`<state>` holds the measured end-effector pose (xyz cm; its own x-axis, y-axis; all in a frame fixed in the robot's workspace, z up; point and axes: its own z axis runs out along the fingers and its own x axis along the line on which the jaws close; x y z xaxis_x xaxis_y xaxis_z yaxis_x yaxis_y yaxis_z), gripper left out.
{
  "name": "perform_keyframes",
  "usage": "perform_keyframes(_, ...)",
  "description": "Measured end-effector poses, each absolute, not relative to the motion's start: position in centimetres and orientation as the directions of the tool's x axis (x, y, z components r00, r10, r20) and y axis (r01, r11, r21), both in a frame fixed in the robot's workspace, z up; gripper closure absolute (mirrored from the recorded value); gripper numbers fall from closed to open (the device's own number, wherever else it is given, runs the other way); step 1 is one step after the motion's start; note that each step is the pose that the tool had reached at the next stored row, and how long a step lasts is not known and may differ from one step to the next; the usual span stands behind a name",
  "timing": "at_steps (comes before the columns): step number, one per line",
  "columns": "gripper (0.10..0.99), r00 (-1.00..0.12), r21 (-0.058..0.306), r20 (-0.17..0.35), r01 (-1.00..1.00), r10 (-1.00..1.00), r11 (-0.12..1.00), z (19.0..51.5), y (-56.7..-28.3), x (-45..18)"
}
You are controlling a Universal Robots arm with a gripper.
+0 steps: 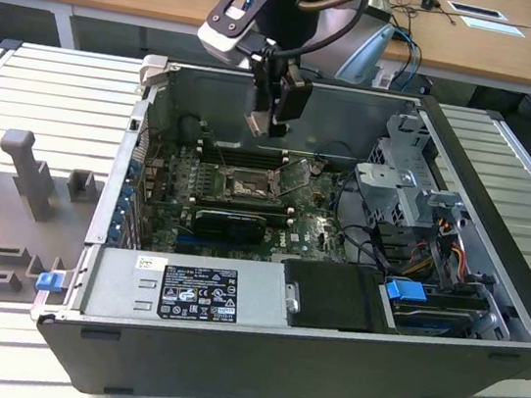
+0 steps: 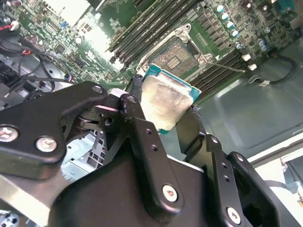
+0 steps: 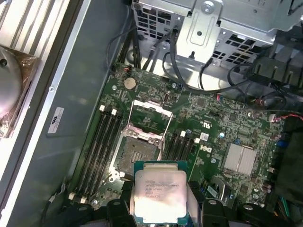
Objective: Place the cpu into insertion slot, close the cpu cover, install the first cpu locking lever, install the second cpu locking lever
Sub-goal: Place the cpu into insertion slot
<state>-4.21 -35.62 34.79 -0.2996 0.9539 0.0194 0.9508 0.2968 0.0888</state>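
Observation:
My gripper (image 1: 270, 120) hangs inside the open computer case, above the motherboard. It is shut on the cpu (image 3: 161, 195), a pale silvery square chip on a green edge, pinched between the black fingers (image 2: 141, 124) by two opposite sides. In both wrist views the insertion slot (image 3: 138, 155) lies a short way beyond the chip, bare, with its brownish contact field showing. The cpu cover (image 3: 149, 115) stands swung open at the slot's far end, and thin wire levers run along it. In the exterior view the insertion slot (image 1: 247, 189) sits below the gripper. The cpu (image 2: 167, 100) is clear of the board.
Long black memory slots (image 3: 102, 146) flank the socket on both sides. A metal drive cage (image 1: 409, 180) and cable bundles (image 3: 236, 80) fill one end of the case. The power supply (image 1: 188, 289) lies along the near wall. A grey fixture (image 1: 28, 166) stands at the exterior view's left.

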Motion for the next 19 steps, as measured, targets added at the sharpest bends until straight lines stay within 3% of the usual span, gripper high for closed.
perform_keyframes(19, 0.553, -0.07, 0.089, 0.019, 0.994, 0.997, 0.068, 34.65, -35.62, -4.21)
